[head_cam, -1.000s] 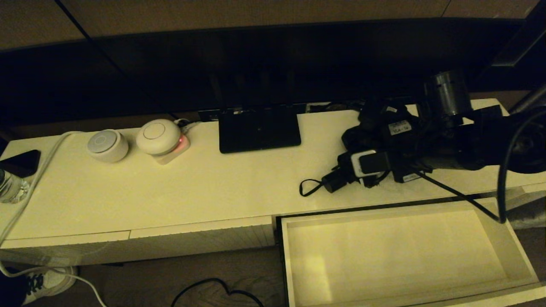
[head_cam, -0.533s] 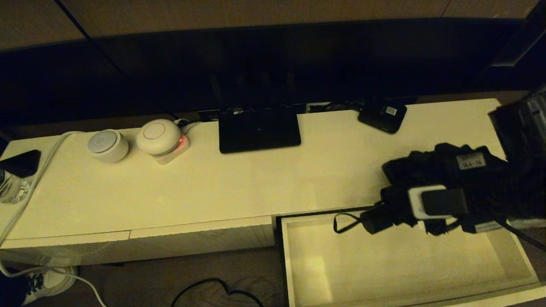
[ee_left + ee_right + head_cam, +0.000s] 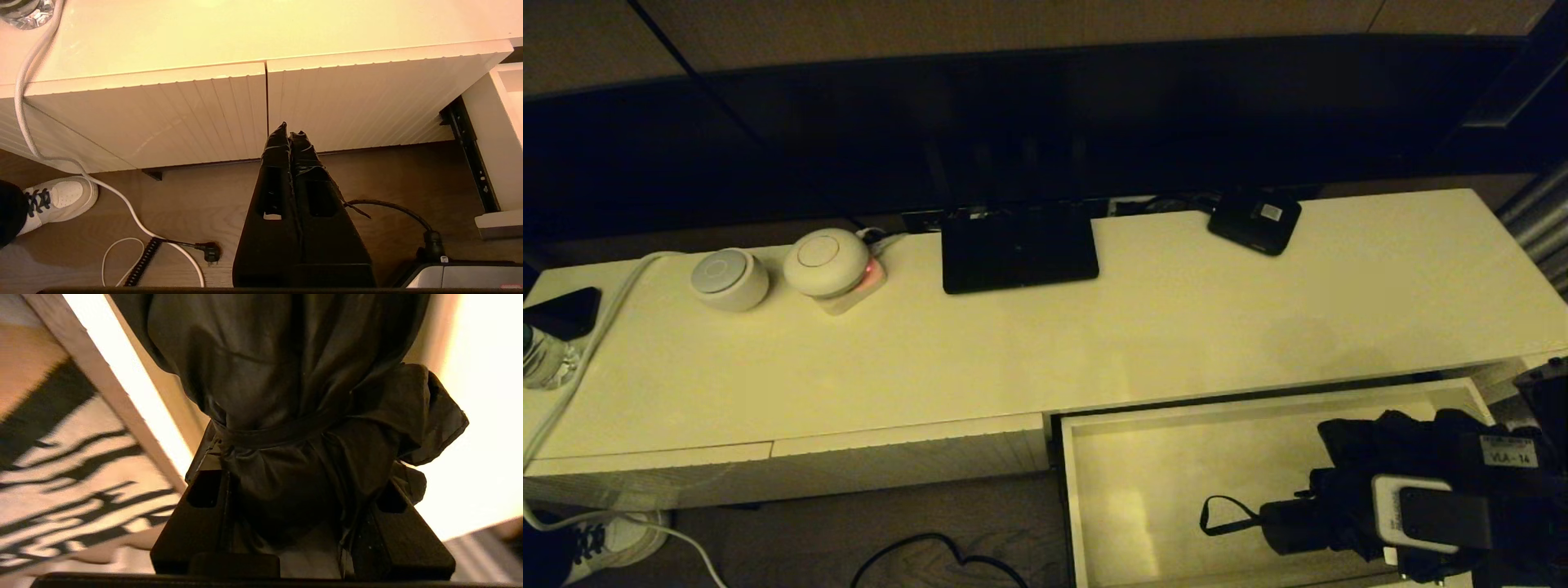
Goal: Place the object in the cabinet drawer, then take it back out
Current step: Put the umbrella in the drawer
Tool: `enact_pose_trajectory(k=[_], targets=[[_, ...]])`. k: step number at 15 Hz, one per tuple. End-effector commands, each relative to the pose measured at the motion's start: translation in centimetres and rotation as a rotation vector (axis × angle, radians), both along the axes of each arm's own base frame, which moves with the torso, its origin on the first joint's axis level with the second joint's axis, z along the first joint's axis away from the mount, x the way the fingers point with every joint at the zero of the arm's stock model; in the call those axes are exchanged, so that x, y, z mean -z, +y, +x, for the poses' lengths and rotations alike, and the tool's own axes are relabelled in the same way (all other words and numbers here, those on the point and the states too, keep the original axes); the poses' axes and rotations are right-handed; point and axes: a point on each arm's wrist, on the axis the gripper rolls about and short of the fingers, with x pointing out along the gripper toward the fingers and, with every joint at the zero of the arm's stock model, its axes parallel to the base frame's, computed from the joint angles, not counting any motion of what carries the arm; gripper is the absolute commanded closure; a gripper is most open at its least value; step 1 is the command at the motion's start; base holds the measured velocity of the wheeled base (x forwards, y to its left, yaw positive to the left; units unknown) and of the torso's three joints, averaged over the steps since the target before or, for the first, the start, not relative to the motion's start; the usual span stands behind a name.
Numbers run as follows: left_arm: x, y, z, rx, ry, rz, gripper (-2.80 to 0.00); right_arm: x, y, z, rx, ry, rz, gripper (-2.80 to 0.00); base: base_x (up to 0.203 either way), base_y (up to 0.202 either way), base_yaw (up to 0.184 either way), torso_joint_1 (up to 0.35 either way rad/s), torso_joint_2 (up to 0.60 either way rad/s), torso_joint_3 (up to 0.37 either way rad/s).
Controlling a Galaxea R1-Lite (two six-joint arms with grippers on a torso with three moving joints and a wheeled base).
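Note:
The black folding umbrella (image 3: 1388, 445) hangs over the right part of the open cabinet drawer (image 3: 1217, 410). Its short handle (image 3: 1290, 527) and thin strap loop (image 3: 1217, 514) point left. My right gripper (image 3: 1409, 514) is shut on the umbrella; in the right wrist view the bunched fabric (image 3: 294, 375) fills the space between the fingers (image 3: 204, 506) of the right gripper (image 3: 298, 465), beside the drawer's pale wall (image 3: 122, 392). My left gripper (image 3: 288, 132) is shut and empty, low before the closed ribbed fronts (image 3: 347, 106).
On the cabinet top stand a flat black router (image 3: 1018, 249), a small black box with a white sticker (image 3: 1255, 219), two white round devices (image 3: 729, 278) (image 3: 827, 261), a white cable (image 3: 596, 327) and a bottle (image 3: 539, 355). A shoe (image 3: 613, 539) and cables lie on the floor.
My right gripper has carried the umbrella off the cabinet top, toward me and over the open drawer. The small black box is uncovered again.

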Motion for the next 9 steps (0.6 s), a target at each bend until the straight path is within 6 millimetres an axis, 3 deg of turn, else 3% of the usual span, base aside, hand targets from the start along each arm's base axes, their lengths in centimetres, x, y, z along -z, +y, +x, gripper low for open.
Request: enact_pose_trajectory(k=[1,9], targets=[[0.1,0.0,0.0,-0.001,0.003,0.0,0.0,2.1,0.0,1.0,0.029,0.053,-0.013,0.0,0.0,0.0,0.0,0.0,0.0,0.0],[0.1,0.0,0.0,-0.001,0.003,0.0,0.0,7.0,0.0,6.7,0.113,0.112,-0.009,0.0,0.0,0.0,0.0,0.0,0.0,0.0]])
